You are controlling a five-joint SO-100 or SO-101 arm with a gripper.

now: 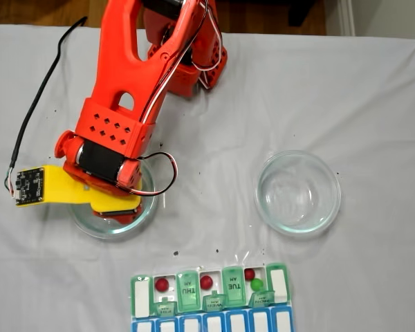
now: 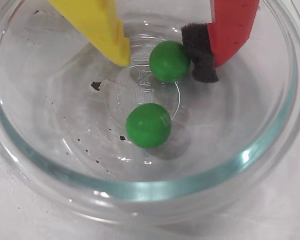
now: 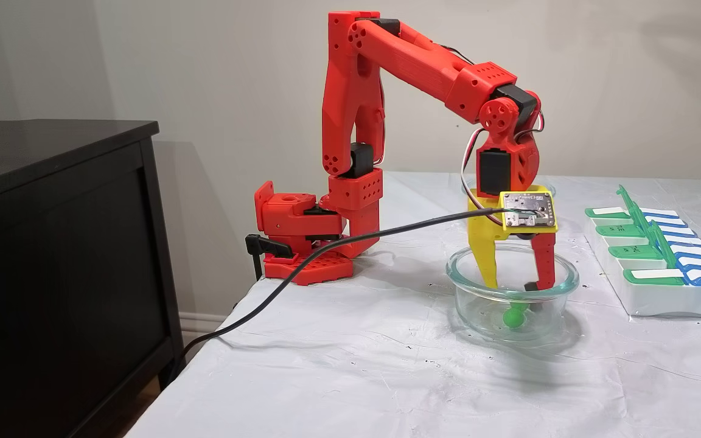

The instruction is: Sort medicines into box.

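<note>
With three dark red pills and one green pill already in the green-lidded pill organizer at lower centre, the yellow-and-red gripper hangs spread around one of two green balls left in the clear glass bowl, not yet clamped.

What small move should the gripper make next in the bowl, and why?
Probably close on the upper green pill. In the wrist view the gripper is open inside the glass bowl, the pill sits between the yellow finger and the red finger's black pad, touching the pad.
</note>
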